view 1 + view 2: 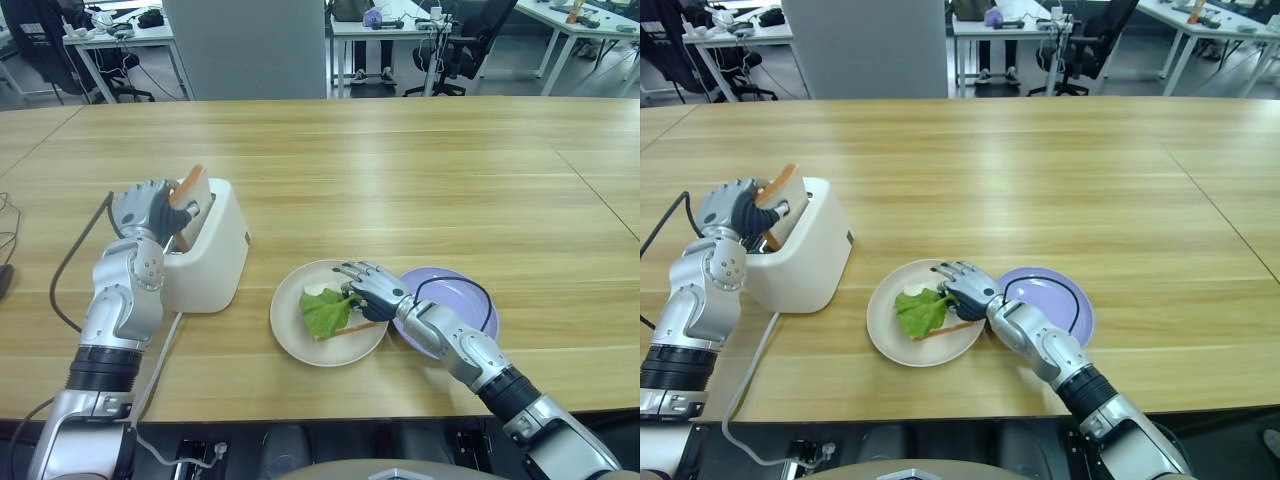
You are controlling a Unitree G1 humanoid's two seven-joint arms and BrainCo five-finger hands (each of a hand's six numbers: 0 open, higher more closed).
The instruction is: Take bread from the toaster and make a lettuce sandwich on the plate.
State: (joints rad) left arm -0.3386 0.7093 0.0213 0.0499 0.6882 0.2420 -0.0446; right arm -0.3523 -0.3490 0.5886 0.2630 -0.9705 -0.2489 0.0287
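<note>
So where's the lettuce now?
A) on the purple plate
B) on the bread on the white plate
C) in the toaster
B: the lettuce lies on the bread on the white plate, beside the right hand; the left hand holds a toast slice at the toaster.

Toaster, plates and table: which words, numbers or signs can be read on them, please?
None can be read.
The toaster has one small dark mark on its side, too small to read.
The white plate, the purple plate and the table show no text.
</note>
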